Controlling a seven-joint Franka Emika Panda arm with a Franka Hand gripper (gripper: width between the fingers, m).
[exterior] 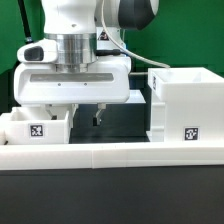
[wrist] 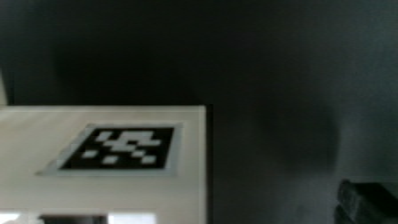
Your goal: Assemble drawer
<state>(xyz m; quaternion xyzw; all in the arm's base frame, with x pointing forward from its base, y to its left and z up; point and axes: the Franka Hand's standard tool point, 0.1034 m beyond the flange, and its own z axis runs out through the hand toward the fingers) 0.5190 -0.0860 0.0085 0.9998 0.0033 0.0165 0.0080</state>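
- Gripper (exterior: pixel 84 117) hangs parted and empty above the table (exterior: pixel 122 128), in the exterior view.
- Tray (exterior: pixel 35 128) lies at its eight o'clock, housing (exterior: pixel 185 100) at three.
- We judge a tray pickup is in hand; next, close on its wall.

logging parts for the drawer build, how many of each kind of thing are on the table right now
large housing: 1
small tray: 1
low white wall: 1
total: 3
not counted: a white piece behind the end effector, too hidden to name
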